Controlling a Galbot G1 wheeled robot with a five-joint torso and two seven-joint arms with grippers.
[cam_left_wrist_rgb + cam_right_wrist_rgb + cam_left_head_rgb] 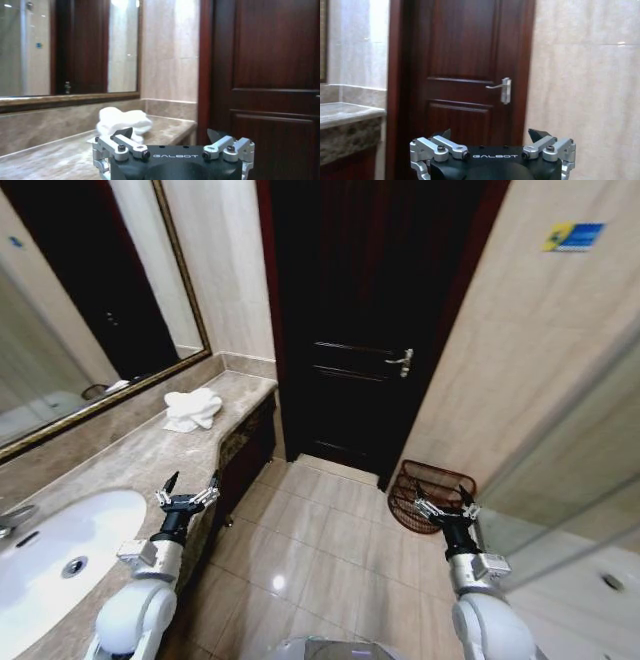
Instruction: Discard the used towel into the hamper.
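Tiled bathroom: marble desk [150, 450] with a sink [60, 545] along my left under a framed mirror [80, 310], dark wooden door [360, 310] ahead.

My left tool [190, 488] is raised over the desk's front edge, fingers spread, gripping nothing. My right tool [446, 506] is raised over the floor, fingers likewise spread and empty, just in front of the hamper [432, 492].

The towel [192, 408], white and crumpled, lies on the desk's far end near the mirror, well apart from my left tool. The hamper stands on the floor against the right wall, beside the door.

Progress, as I judge it: nothing done. The towel is ungrasped; pickup, carry and drop all remain.

The left wrist view has the towel [122, 120] beyond my left tool [170, 135] and off to the left. The right wrist view gives my right tool [490, 134] facing the door handle [502, 89].
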